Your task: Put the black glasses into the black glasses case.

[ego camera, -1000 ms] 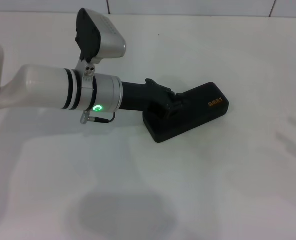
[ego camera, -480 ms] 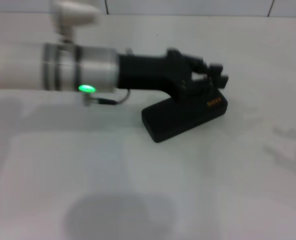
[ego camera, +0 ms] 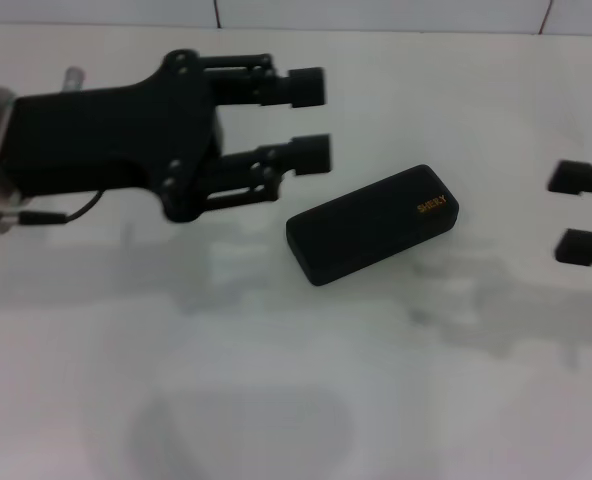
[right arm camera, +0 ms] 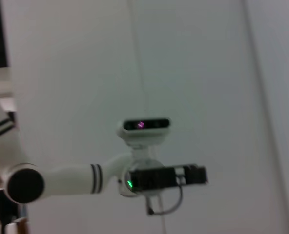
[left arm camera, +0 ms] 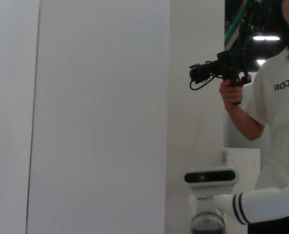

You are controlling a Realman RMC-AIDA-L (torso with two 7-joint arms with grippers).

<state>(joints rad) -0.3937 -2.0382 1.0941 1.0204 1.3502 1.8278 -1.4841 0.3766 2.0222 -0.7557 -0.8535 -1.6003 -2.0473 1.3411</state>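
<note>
Two grippers appeared in the head view, both raised above the white table (ego camera: 296, 400). The left gripper (ego camera: 311, 120) hung left of the case (ego camera: 373, 224), fingers (ego camera: 306, 86) apart, gripping nothing. The right gripper (ego camera: 583, 212) showed only at the right edge, well clear of the case, its two fingertips (ego camera: 576, 177) apart and empty.

The case lay on the table between the grippers, nearer the left one, lid shut, orange lettering toward its right end. Its contents could not be seen. The glasses appeared in no view.

Neither wrist view showed the table or the case. The left wrist view faced a pale wall (left arm camera: 100, 117); beyond it stood a person (left arm camera: 274, 122) in a white shirt holding a camera rig (left arm camera: 217, 70), with the right arm's wrist camera (left arm camera: 210, 177) and a striped white arm (left arm camera: 259, 204) below. The right wrist view showed the left arm's wrist camera (right arm camera: 144, 126) with a purple light, a white arm (right arm camera: 76, 178), and the left gripper (right arm camera: 196, 175) side-on with a green lamp (right arm camera: 130, 184) lit at its wrist.
</note>
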